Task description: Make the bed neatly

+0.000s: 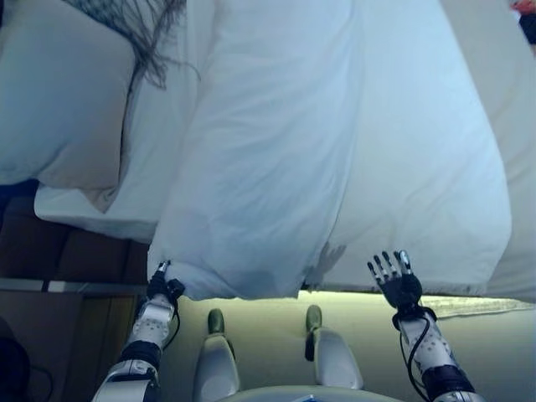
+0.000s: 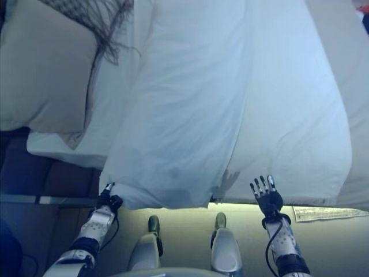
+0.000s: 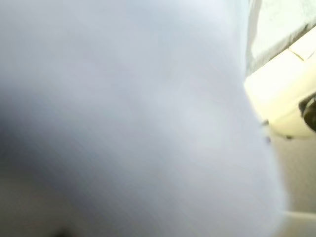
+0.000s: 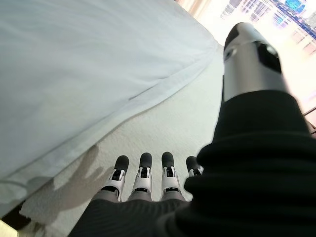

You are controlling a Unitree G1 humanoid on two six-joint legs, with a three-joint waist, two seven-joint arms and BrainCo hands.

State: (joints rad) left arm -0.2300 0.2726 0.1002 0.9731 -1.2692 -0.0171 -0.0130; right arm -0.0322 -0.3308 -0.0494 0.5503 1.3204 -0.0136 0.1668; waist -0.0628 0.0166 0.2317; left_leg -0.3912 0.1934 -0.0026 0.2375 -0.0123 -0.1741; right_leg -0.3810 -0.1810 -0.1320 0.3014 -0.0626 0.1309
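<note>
A white duvet [image 1: 276,151] lies bunched in a long fold down the bed, and its near edge hangs over the bed's side. My left hand [image 1: 164,289] is at the duvet's near left corner, with the hand itself in plain view, gripping the cloth. The left wrist view shows mostly white cloth [image 3: 148,123] up close. My right hand [image 1: 395,280] is open with straight fingers [image 4: 143,177], held just off the bed's near edge, right of the fold, holding nothing. In the right wrist view the duvet [image 4: 74,64] lies beyond it on the white sheet [image 4: 168,123].
A large pale pillow [image 1: 59,92] lies at the bed's left end, with a dark fringed throw [image 1: 142,25] beside it. Bare sheet [image 1: 502,92] shows at the far right. A brown padded headboard [image 1: 75,251] stands at the left. A pale strip [image 1: 477,306] lies on the floor by the bed.
</note>
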